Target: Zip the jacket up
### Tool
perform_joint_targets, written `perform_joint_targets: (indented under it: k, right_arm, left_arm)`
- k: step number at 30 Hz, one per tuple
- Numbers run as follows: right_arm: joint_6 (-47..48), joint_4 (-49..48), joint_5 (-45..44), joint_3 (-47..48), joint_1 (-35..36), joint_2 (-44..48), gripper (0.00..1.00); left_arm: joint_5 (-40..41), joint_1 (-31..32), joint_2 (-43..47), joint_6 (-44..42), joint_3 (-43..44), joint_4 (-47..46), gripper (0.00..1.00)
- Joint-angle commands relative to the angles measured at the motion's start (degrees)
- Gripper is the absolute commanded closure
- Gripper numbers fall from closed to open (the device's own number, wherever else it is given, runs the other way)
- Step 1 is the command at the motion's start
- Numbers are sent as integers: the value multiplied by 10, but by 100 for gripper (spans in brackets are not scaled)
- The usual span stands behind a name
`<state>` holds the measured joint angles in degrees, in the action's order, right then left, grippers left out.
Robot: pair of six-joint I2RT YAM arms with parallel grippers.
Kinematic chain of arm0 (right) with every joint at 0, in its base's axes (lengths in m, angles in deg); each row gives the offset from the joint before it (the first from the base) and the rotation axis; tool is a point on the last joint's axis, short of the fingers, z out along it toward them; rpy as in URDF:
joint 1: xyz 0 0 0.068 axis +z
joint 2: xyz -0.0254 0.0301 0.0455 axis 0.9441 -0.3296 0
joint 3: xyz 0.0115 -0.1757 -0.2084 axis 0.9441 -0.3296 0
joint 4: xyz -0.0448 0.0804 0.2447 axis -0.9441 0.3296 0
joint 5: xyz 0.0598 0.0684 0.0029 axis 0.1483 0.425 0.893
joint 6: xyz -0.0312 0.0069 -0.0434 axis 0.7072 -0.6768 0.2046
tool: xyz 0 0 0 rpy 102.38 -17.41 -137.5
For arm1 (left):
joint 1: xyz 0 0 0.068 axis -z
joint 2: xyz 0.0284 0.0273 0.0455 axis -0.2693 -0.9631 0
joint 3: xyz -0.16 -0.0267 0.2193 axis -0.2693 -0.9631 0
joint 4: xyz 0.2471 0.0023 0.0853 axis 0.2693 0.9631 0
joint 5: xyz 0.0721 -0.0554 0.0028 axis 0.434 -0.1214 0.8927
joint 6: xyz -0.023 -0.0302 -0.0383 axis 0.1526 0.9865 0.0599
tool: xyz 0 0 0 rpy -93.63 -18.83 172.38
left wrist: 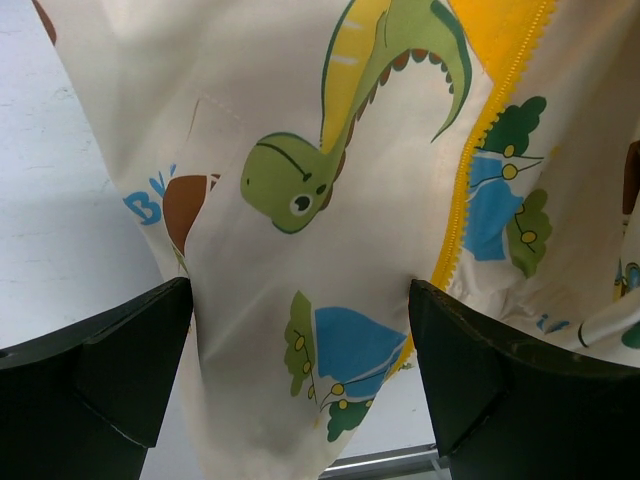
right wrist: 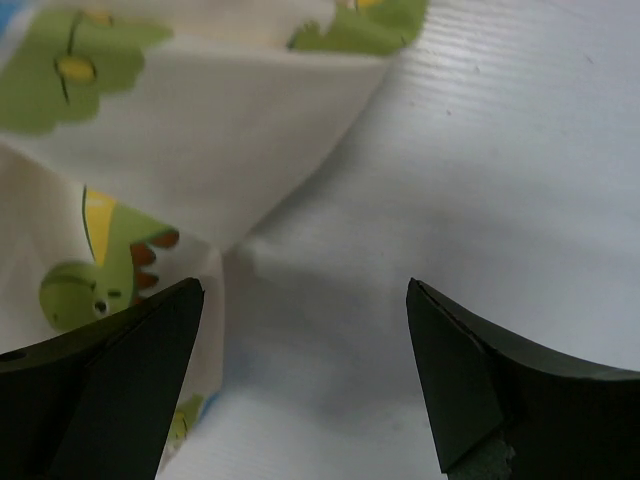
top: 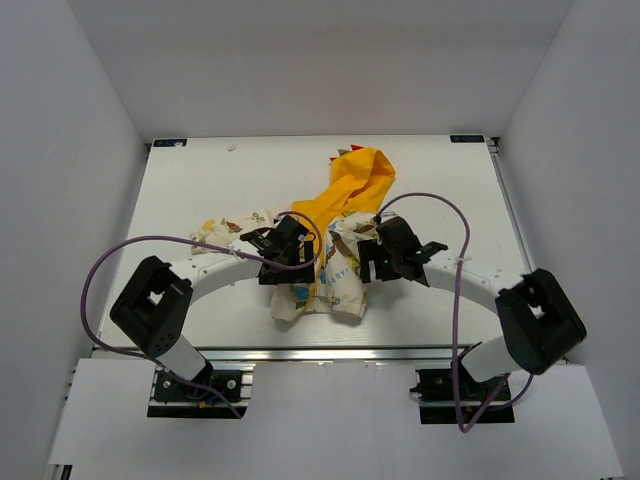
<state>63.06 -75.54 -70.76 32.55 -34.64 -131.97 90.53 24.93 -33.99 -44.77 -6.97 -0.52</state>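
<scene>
The jacket point(top: 335, 275) lies crumpled in the middle of the table, its yellow-orange hood point(top: 360, 180) towards the back and its cream dinosaur-print body towards the front. My left gripper point(top: 290, 245) is over the jacket's left part. In the left wrist view it point(left wrist: 300, 340) is open, with cream printed fabric point(left wrist: 290, 200) between the wide-apart fingers point(left wrist: 130, 370) and the yellow zipper strip point(left wrist: 470, 190) by the right finger. My right gripper point(top: 385, 255) is at the jacket's right edge. In the right wrist view it point(right wrist: 305, 340) is open over bare table, with jacket fabric point(right wrist: 200, 130) at its left finger.
The white table point(top: 200, 190) has white walls on three sides and a metal rail point(top: 320, 352) along its front edge. Purple cables point(top: 100, 270) loop from both arms. A sleeve point(top: 225, 235) spreads to the left of the jacket.
</scene>
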Motion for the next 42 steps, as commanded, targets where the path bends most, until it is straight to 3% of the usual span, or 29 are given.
perform_joint_targets:
  k: [1, 6, 10, 11, 12, 13, 18, 21, 24, 27, 28, 29, 30, 36, 38, 39, 40, 42]
  right_arm:
    - [10, -66, 19, 46, 0, -56, 13]
    - [0, -101, 37, 64, 1, -101, 18]
    - [2, -128, 38, 69, 1, -120, 38]
    - [9, -128, 37, 71, 1, -123, 68]
    - [12, -97, 17, 94, 0, -131, 91]
    - [16, -71, 7, 108, 1, -133, 100]
    - [29, 42, -94, 136, 0, -94, 100]
    - [44, 113, -209, 149, -3, -72, 100]
    - [57, 190, -388, 185, -12, -69, 100]
    - [90, 228, -493, 225, -22, -70, 100]
    - [106, 228, -512, 234, -27, -69, 99]
    - [124, 219, -527, 234, -32, -68, 87]
    - [152, 211, -538, 234, -36, -68, 84]
    - [62, 301, -527, 199, -134, -53, 76]
    - [27, 318, -522, 178, -189, -49, 36]
    - [10, 337, -513, 180, -205, -50, 21]
    - [-27, 370, -511, 185, -226, -50, 13]
    - [-19, 366, -478, 193, -228, -32, 11]
  left_arm:
    - [-8, -5, 3, 5, 0, -19, 2]
    - [-10, -7, -11, 12, -12, -23, 2]
    - [-14, -7, -25, 12, -12, -23, 2]
    - [-12, -7, -29, 12, -10, -22, 2]
    - [-10, -7, -32, 14, -10, -20, 2]
    - [-10, -8, -32, 15, -12, -20, 2]
    - [-4, -14, -36, 17, -16, -27, 2]
    - [2, -19, -42, 17, -13, -23, 2]
    - [0, -26, -46, 15, -17, -27, 2]
    - [-1, -33, -52, 13, -19, -25, 2]
    - [0, -35, -53, 12, -19, -23, 2]
    - [0, -36, -53, 11, -20, -24, 2]
    - [-1, -39, -52, 11, -21, -24, 2]
    - [3, -43, -31, 10, -20, -20, 2]
    - [0, -43, -21, 5, -17, -18, 2]
    - [0, -43, -18, 4, -15, -17, 2]
    - [-1, -43, -14, 1, -13, -16, 2]
    - [-3, -43, -8, -6, -6, -14, 2]
